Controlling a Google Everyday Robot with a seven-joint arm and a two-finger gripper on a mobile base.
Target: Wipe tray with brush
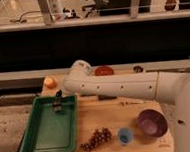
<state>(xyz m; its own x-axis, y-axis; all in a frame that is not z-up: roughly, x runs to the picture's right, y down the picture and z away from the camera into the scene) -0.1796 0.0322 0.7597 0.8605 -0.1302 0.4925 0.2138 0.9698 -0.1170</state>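
Note:
The green tray (49, 129) lies on the left part of the wooden table. My gripper (58, 101) hangs over the tray's far right part, at the end of my white arm (124, 85) that reaches in from the right. A small dark brush (57, 108) is at the gripper's tip, well above the tray floor.
On the table stand a purple bowl (152, 121), a small blue cup (125, 135), a bunch of dark grapes (96, 138), an orange fruit (50, 81) at the back left, a red-orange dish (104, 70) and a small can (137, 69) at the back.

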